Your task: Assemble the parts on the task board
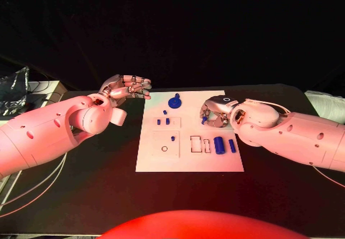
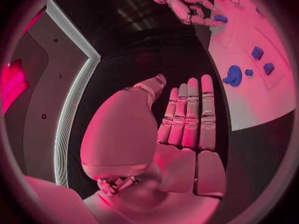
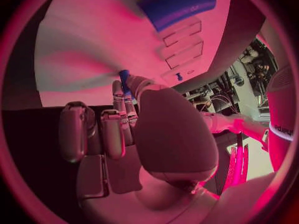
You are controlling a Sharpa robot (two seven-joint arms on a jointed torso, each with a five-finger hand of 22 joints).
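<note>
The white task board (image 1: pixel 188 162) lies mid-table. My right hand (image 1: pixel 218 112) hovers over its right half and pinches a small blue peg (image 1: pixel 204 119) between thumb and fingertip; that peg (image 3: pixel 124 77) shows in the right wrist view and the peg (image 2: pixel 219 19) in the left wrist view too. A blue gear (image 1: pixel 175 102) stands near the board's far edge. Two small blue blocks (image 1: pixel 163 121) sit left of the right hand. Near it lie a thick blue cylinder (image 1: pixel 218 145) and a thinner one (image 1: pixel 231 145). My left hand (image 1: pixel 128 87) hangs off the board's far left corner, holding nothing, fingers straight (image 2: pixel 190 114).
Two empty rectangular slots (image 1: pixel 200 144) and a small ring (image 1: pixel 164 148) mark the board's near half. A tiny blue pin (image 1: pixel 173 138) stands above the ring. Bare black table (image 1: pixel 107 179) surrounds the board. Cables and a box (image 1: pixel 40 89) sit at the far left.
</note>
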